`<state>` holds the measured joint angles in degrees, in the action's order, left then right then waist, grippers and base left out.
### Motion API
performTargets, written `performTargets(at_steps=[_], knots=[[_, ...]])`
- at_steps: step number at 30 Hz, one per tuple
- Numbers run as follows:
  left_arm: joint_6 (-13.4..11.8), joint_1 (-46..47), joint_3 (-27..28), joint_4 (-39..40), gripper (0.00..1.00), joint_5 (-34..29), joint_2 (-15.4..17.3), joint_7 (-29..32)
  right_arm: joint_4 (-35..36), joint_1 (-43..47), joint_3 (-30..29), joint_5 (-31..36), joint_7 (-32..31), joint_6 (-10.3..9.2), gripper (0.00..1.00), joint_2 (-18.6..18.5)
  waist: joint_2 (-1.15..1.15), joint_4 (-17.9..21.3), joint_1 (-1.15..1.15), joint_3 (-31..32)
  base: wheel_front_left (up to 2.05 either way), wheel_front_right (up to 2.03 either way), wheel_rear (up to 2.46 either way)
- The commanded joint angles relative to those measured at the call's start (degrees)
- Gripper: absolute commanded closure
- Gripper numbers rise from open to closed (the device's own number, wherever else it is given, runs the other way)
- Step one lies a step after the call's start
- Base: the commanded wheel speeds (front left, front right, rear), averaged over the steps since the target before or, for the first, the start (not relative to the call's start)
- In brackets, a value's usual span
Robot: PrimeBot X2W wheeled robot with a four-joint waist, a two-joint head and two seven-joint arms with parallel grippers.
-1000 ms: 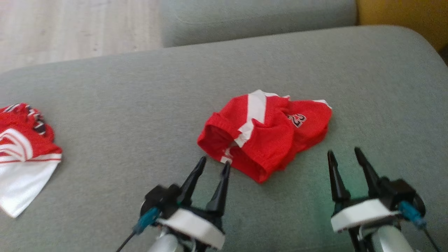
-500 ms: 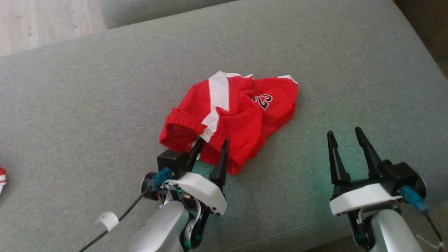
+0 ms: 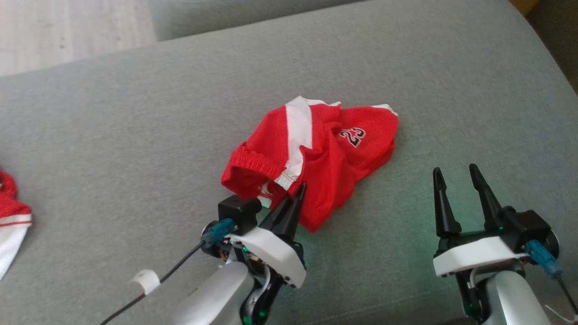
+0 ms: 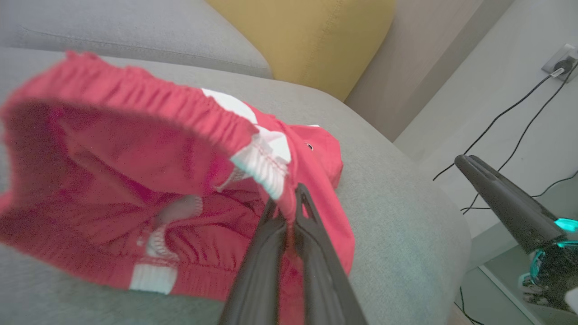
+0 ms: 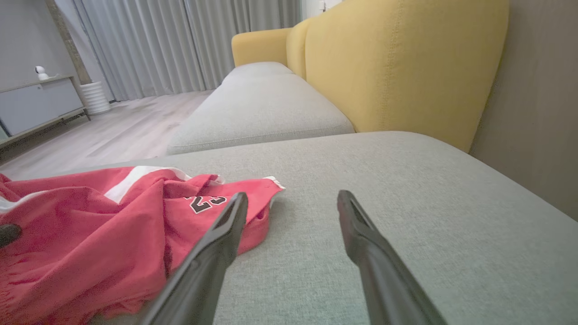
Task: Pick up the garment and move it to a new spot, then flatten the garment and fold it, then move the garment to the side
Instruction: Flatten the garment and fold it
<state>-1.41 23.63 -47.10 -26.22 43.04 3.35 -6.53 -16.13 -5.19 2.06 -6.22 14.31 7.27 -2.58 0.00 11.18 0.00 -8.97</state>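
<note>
Red-and-white mesh shorts (image 3: 325,153) are lying crumpled, leg hems lost in folds, waistband pointing near-left; left gripper (image 3: 299,189) is pinching it, right gripper (image 3: 454,168) is standing spread.

The garment (image 3: 325,153) is bright red, with a broad white stripe and a black "23" edged in white toward its two o'clock. The sofa cushion (image 3: 135,113) is a plain grey-green weave. At nine o'clock in the head view another cloth (image 3: 11,221) shows red over white (a thin red line crosses the white). The left gripper (image 3: 298,192) and right gripper (image 3: 455,170) have black fingers, white housings and teal plugs. The backrest (image 5: 397,63) is mustard yellow and the floor (image 3: 67,31) is pale wood.
</note>
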Motion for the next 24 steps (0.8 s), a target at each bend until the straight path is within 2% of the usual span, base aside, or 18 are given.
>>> performTargets(at_steps=[1,2,4,6,7,12,20,24], knots=[[0.3,1.0,1.3,2.7,1.0,0.4,1.6,0.1,1.6,-0.3,1.2,0.1,0.7,0.22,0.0,-0.3,0.0,-1.8,0.0,1.8,0.0,0.0,0.0],[0.3,1.0,1.3,2.7,1.0,0.4,1.6,0.1,1.6,-0.3,1.2,0.1,0.7,0.22,0.0,-0.3,0.0,-1.8,0.0,1.8,0.0,0.0,0.0],[0.5,-0.3,1.8,4.0,1.0,1.1,3.9,1.0,1.5,0.1,1.3,0.0,0.7,0.22,0.0,-0.3,0.0,-2.7,0.0,2.8,0.0,0.0,0.0],[0.0,-1.3,2.8,5.1,1.0,1.4,7.2,1.9,1.4,0.4,1.4,-0.1,0.7,0.22,0.0,-0.3,0.0,-3.6,0.0,3.8,0.0,0.0,0.0],[-0.9,-1.8,3.8,5.9,1.0,1.1,10.6,2.6,1.2,0.8,1.4,-0.1,0.7,0.22,0.0,-0.3,0.0,-4.3,0.0,4.7,0.0,0.0,0.0],[-2.7,-1.2,6.9,7.5,1.0,0.5,17.4,3.2,0.7,1.5,1.6,-0.2,0.7,0.22,0.0,-0.3,0.0,-5.3,0.0,6.5,0.0,0.0,0.0],[-4.2,1.4,11.1,9.5,1.0,-0.7,23.4,0.9,0.4,2.3,2.0,0.0,0.7,0.22,0.0,-0.3,0.0,-4.9,0.0,7.7,0.0,0.0,0.0],[-4.5,-1.1,11.6,9.9,1.0,0.7,24.0,0.8,0.4,2.8,1.6,0.2,0.7,0.22,0.0,-0.3,0.0,-4.5,0.0,7.8,0.0,0.0,0.0]])
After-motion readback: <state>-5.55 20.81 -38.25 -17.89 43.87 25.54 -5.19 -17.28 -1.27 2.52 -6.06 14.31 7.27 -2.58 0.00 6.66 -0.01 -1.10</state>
